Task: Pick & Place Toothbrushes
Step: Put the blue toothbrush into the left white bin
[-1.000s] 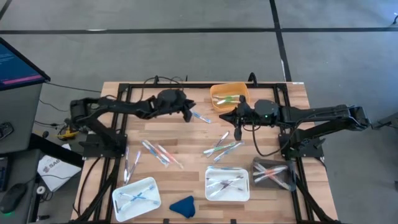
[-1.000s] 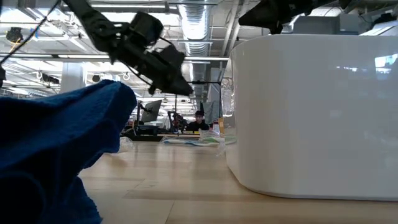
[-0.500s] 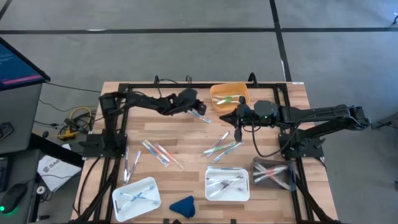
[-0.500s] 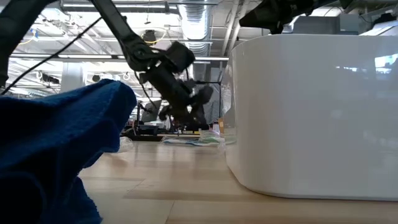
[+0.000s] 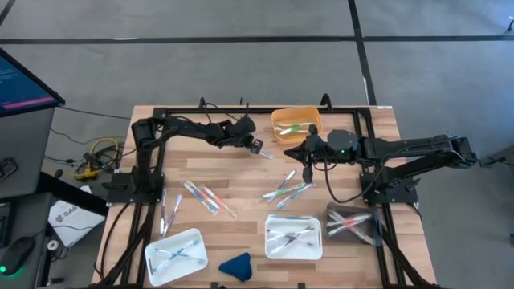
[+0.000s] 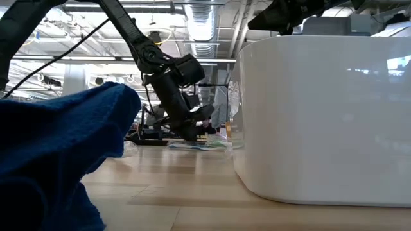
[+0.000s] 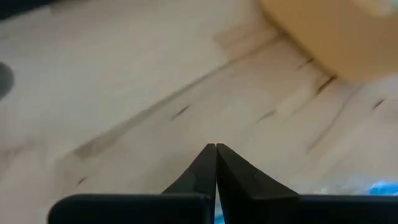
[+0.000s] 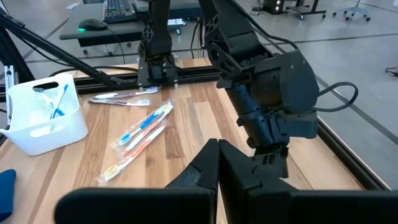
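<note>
Currently my left gripper (image 5: pixel 256 146) is fully closed on nothing — one toothbrush (image 5: pixel 263 152) lies on the table just beside its tip, toward the orange bin (image 5: pixel 295 124); my right gripper (image 5: pixel 307 172) hangs closed.

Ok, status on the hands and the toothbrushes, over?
Left hand shut, low beside orange bin. One toothbrush at its tips, grip unconfirmed. Right hand shut, waiting mid-table. Nothing blocking the bin.
</note>
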